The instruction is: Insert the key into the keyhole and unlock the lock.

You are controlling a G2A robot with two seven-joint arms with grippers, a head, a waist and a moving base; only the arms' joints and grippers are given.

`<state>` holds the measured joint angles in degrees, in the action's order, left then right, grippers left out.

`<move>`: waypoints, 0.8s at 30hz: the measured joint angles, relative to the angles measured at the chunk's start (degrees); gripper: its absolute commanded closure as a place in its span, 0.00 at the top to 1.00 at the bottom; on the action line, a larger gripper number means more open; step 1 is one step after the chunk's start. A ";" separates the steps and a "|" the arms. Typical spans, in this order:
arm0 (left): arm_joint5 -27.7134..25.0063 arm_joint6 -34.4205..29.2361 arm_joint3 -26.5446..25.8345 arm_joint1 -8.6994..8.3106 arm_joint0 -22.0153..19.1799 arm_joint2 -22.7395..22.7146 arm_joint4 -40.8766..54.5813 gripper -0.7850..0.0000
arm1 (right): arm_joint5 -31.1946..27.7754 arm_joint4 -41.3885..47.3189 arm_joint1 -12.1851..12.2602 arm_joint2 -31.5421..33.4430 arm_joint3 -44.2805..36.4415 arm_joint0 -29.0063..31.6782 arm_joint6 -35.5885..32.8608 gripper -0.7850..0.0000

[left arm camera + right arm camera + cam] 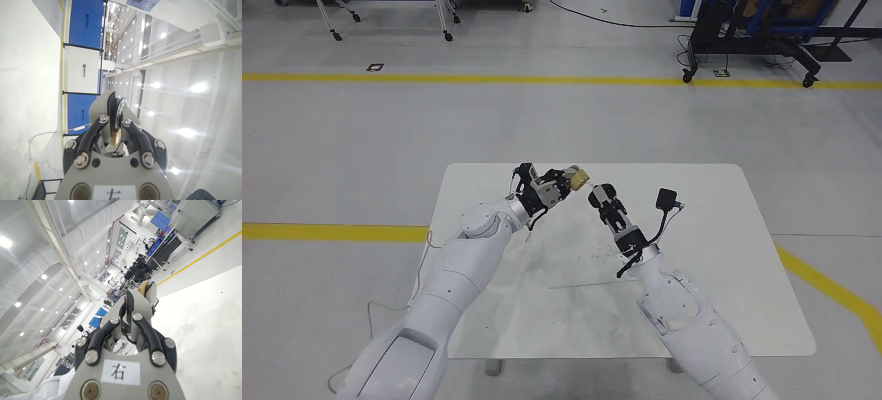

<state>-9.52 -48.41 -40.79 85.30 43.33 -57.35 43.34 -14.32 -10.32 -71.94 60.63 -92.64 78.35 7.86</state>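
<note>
A white tabletop (722, 300) stands on a grey floor with yellow lines, and both arms hang above it. The left gripper (119, 106) has its jaws clamped on a padlock (115, 137). Its wrist view shows the silver shackle pinched between the pads, with the brass body at its end. The right gripper (130, 300) has its jaws pressed together; whether a key sits between them cannot be told. From above, the brass body lies just beside the right gripper's tip. The right wrist view shows it just beyond the fingertips.
</note>
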 measured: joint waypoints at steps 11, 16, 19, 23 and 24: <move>1.47 2.81 -2.55 -0.23 1.35 0.08 -2.28 0.00 | 5.91 6.58 -0.62 0.63 -1.01 0.47 -3.68 0.00; 3.05 5.06 -4.71 -0.55 2.32 -0.37 -4.34 0.00 | 9.18 7.91 -1.17 0.42 -1.48 0.52 -2.02 0.00; 3.56 5.78 -5.68 -0.69 2.86 -0.79 -4.84 0.00 | 11.95 8.83 -1.44 0.30 -2.16 0.49 -2.28 0.00; 4.19 6.32 -6.58 -0.85 3.29 -1.11 -5.84 0.00 | 13.89 9.79 -1.70 0.53 -2.03 -0.13 -3.54 0.00; 4.26 6.40 -6.73 -0.86 3.37 -1.17 -6.01 0.00 | 14.13 9.79 -1.77 0.53 -1.95 -0.24 -3.62 0.00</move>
<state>-5.26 -42.00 -47.52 84.44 46.70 -58.52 37.33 -0.19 -0.53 -73.70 61.17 -94.58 78.12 4.24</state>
